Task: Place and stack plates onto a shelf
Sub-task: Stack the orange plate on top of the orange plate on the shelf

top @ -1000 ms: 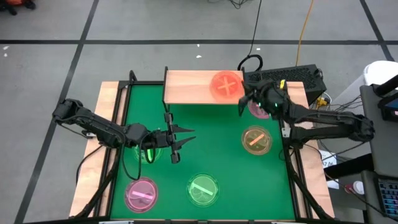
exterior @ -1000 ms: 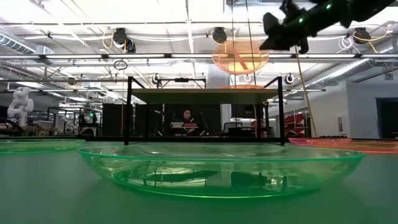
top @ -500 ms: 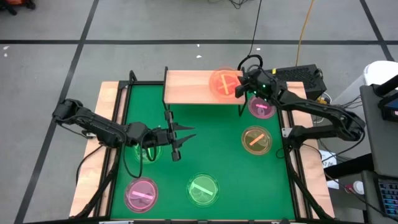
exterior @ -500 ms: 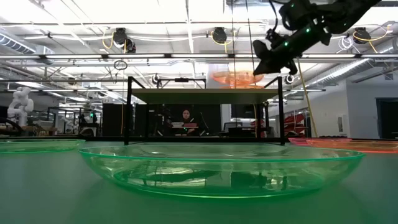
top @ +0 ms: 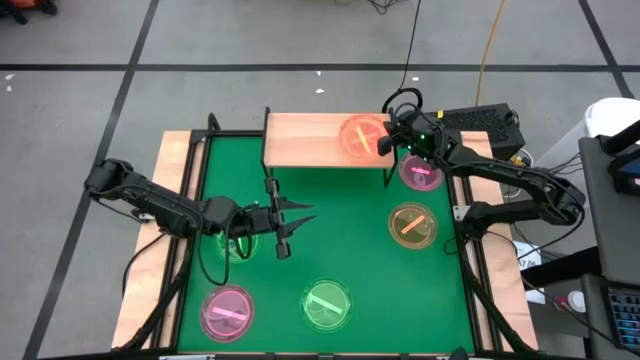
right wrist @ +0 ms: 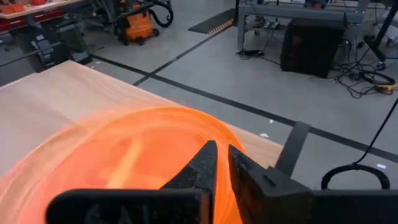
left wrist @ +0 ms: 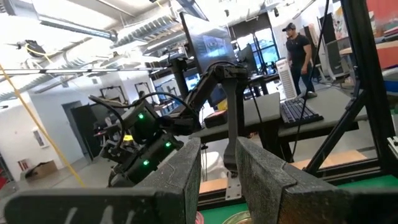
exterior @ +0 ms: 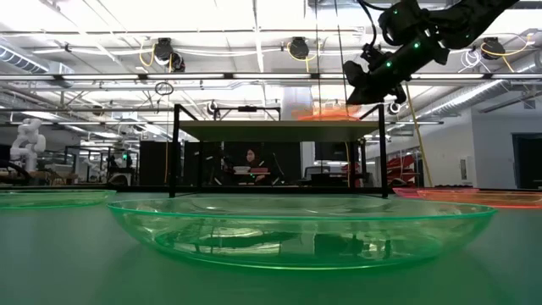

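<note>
An orange-pink plate [top: 358,137] lies level over the right end of the light-wood shelf [top: 305,140], with my right gripper [top: 385,143] just opening at its right edge. The low view shows that plate [exterior: 326,113] right at the shelf top [exterior: 254,124]. My left gripper [top: 293,232] hangs open above the table's left half, beside a green plate [top: 236,245], and holds nothing. Lying flat on the table are a pink plate [top: 419,172], an amber plate [top: 412,226], a green plate [top: 327,305] and another pink one [top: 227,311]. My right gripper is letting go of the orange-pink plate's rim [right wrist: 205,134], at the edge facing the table's right side. The fingers come from the right, slanting down. The plate sits level at the shelf top; whether it rests there, I cannot tell.
The shelf's left half [top: 290,140] is bare wood. Black shelf legs [top: 268,185] stand at the table's far edge, one close to my left gripper. A black box and cables [top: 470,125] sit past the far right corner. People are in the room behind [exterior: 252,161].
My right gripper has moved down and toward the far left, over the shelf's right end. The orange-pink plate went with it, from high and tilted above the shelf to level at the shelf top. The gripper was shut on the rim and is now starting to open.
</note>
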{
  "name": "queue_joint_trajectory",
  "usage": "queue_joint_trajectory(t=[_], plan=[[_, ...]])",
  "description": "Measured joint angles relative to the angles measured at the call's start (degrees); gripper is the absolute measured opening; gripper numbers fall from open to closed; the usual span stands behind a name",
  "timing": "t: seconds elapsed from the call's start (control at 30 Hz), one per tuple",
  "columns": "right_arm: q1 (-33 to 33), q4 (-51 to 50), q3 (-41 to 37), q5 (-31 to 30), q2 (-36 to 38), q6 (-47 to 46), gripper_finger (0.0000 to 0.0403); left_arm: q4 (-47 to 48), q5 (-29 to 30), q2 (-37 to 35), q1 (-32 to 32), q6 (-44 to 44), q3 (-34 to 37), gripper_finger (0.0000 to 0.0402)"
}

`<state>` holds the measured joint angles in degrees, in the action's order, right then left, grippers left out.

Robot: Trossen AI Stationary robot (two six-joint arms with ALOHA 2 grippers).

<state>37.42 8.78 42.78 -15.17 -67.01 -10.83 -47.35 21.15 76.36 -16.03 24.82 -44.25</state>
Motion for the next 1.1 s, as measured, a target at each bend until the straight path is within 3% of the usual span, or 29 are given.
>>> queue_joint_trajectory(t=[0.4, 0.47, 0.63, 0.7, 0.83, 1.03, 1.1], plan=[[0.4, 0.8, 0.0, 1.5, 0.4, 2.2, 0.0127, 0.0, 0.0, 0.0, 0.0, 0.0, 0.0, 0.0108], [0.4, 1.6, 0.0, 8.2, 1.3, 3.9, 0.0138, 0.0, 0.0, 0.0, 0.0, 0.0, 0.0, 0.0108], [-1.1, 5.3, 0.0, 37.1, 2.9, 7.8, 0.0140, 0.4, 0.0, 0.0, 0.0, 0.0, 0.0, 0.0108], [-3.0, 5.1, 0.0, 42.6, 2.9, 9.2, 0.0133, 0.4, 0.0, 0.0, 0.1, 0.2, 0.0, 0.0108], [-6.2, 0.9, 0.0, 42.7, 2.3, 12.9, 0.0102, 0.4, 0.0, 0.0, 0.2, 0.1, 0.0, 0.0108], [-7.3, -6.4, 0.0, 33.3, 0.8, 16.7, 0.0015, 0.4, 0.0, 0.0, 0.3, 0.2, 0.0, 0.0108], [-7.3, -7.3, 0.0, 30.5, 0.6, 17.4, 0.0007, 0.4, 0.0, 0.0, 0.3, 0.2, 0.0, 0.0108]])
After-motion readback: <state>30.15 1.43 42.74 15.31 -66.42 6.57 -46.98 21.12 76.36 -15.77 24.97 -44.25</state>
